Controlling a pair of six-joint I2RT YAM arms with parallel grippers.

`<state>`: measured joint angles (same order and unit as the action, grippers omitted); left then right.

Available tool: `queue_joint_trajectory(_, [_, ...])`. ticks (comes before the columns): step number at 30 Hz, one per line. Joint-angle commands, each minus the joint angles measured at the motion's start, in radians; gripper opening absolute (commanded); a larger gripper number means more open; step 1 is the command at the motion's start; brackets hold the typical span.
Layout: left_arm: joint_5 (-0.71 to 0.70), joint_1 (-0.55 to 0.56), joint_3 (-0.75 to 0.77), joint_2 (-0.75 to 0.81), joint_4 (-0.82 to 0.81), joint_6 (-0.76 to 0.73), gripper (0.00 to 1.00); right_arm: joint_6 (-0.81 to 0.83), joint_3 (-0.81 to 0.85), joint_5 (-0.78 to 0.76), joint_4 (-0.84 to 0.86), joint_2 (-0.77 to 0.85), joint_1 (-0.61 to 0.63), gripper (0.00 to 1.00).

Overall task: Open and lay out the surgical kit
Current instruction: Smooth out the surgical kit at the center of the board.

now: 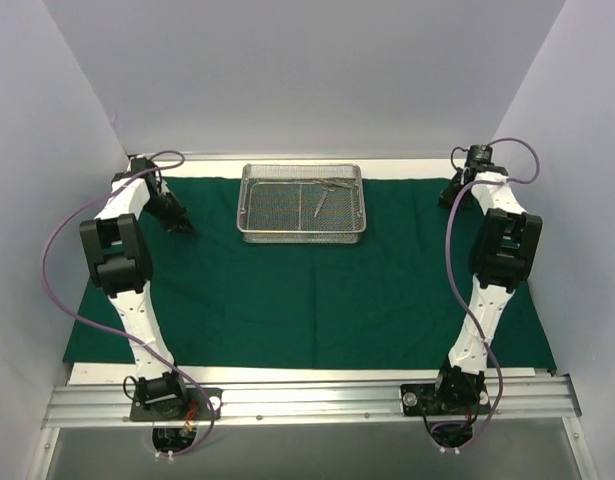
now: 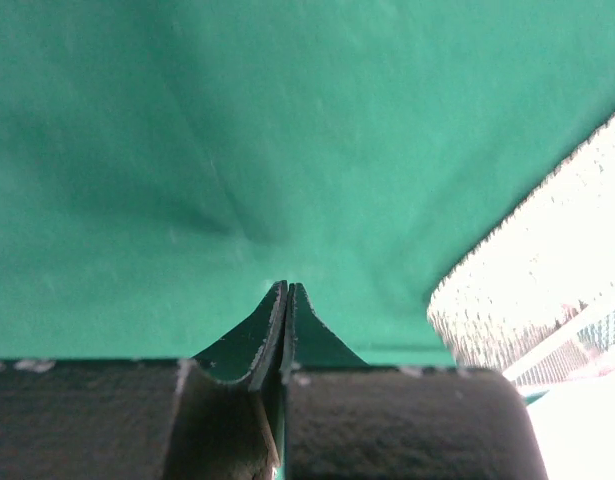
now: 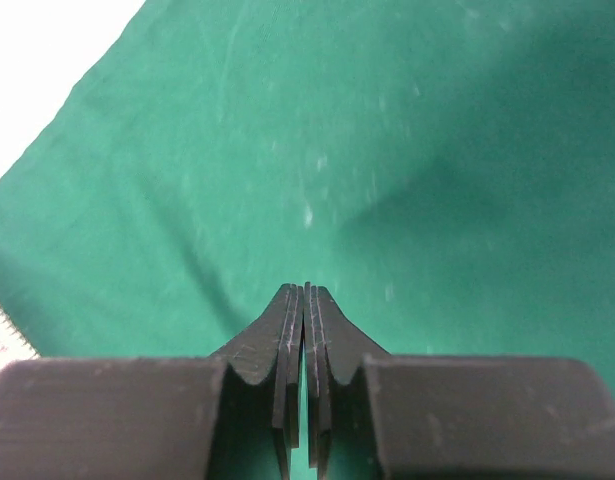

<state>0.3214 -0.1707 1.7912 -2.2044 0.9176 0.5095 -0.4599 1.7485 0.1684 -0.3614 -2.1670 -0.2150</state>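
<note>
Covering most of the white table [image 1: 287, 373], the green cloth [image 1: 307, 290] lies flat between plain pale walls [image 1: 307, 70]. The wire tray [image 1: 303, 203] sits upper centre, thin metal tools [image 1: 325, 190] inside. Left gripper [image 1: 184, 226], upper left, and right gripper [image 1: 447, 196], upper right, are fully closed, holding nothing.

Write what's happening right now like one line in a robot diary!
green cloth: spread flat | tray: on cloth, far side | instruments: in tray | left tool: shut | right tool: shut
</note>
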Motion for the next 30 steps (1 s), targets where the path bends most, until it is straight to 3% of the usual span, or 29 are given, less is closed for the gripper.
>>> queue_joint_trajectory(1, [-0.041, -0.004, 0.076, -0.078, 0.047, -0.002, 0.02, 0.038, 0.101, 0.016, -0.008, -0.077, 0.022, 0.0])
queue_joint_trajectory(7, [-0.058, -0.007, 0.034, -0.075, 0.041, -0.002, 0.02, 0.075, 0.161, 0.019, -0.108, -0.203, 0.055, 0.0])
queue_joint_trajectory(17, [-0.007, -0.006, -0.029, -0.044, 0.0, 0.007, 0.02, 0.207, -0.01, 0.169, -0.206, -0.101, 0.244, 0.0])
queue_joint_trajectory(20, [-0.001, -0.006, -0.015, -0.049, 0.013, 0.003, 0.02, 0.178, -0.017, 0.151, -0.134, -0.009, 0.22, 0.0])
queue_joint_trajectory(22, [0.002, -0.006, -0.007, -0.052, 0.015, 0.001, 0.02, 0.138, 0.034, 0.135, -0.096, 0.01, 0.135, 0.02])
queue_joint_trajectory(25, [0.008, -0.004, 0.017, -0.063, 0.03, 0.001, 0.02, 0.069, 0.139, 0.082, -0.062, -0.017, 0.039, 0.15])
queue_joint_trajectory(30, [0.005, -0.004, 0.051, -0.074, 0.056, -0.008, 0.02, 0.061, 0.389, 0.042, -0.073, -0.135, -0.024, 0.17])
